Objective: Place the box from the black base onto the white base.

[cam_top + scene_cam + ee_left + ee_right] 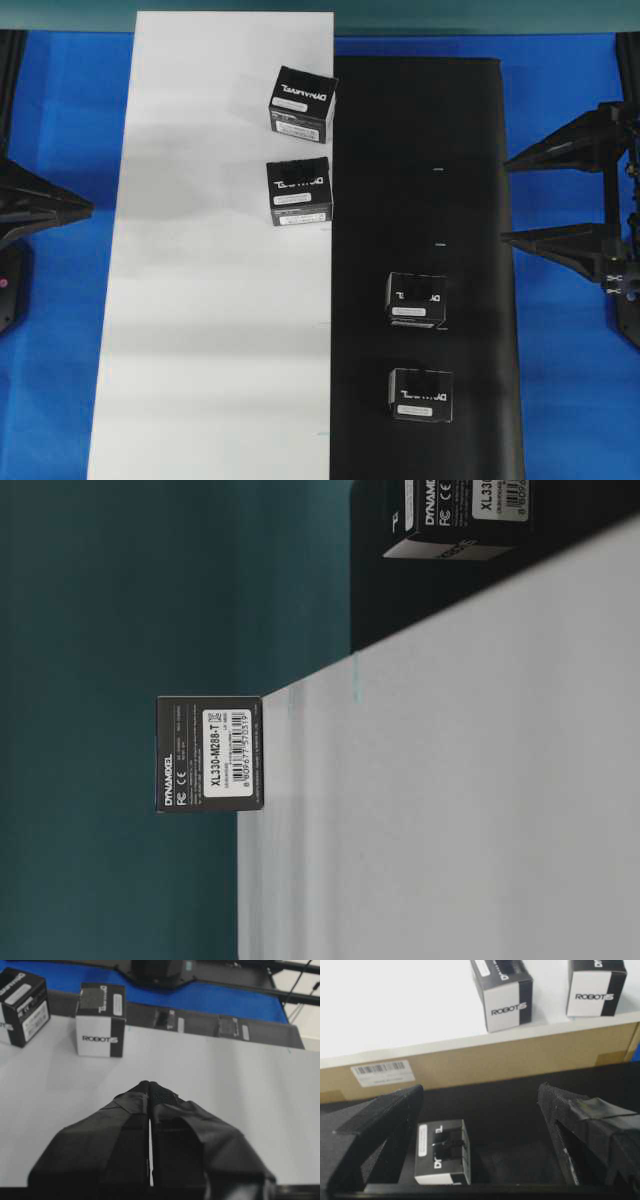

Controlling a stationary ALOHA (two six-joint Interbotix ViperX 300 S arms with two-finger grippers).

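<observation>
Blue tabletop (560, 55) carried the white base (200, 350) and black base (420, 180) side by side. Two boxes stood on white; two waited on black, the box (416, 299) nearest the right gripper (525, 200), whose jaws gaped apart for a grasp. The left gripper (150, 1085) idled, jaws together.

Matt cardboard box (416, 299) on a matt black base (420, 150); smooth white base (200, 300) with brown cardboard edge.

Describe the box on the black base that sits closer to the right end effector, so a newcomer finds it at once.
Start at the black base, the long dark mat beside the white base in the overhead view. Two of the four identical boxes sit on it, toward its near end. The wanted box is the upper of that pair, a little lower in the view than the open right end effector; its twin lies below it, nearer the bottom edge.
</observation>
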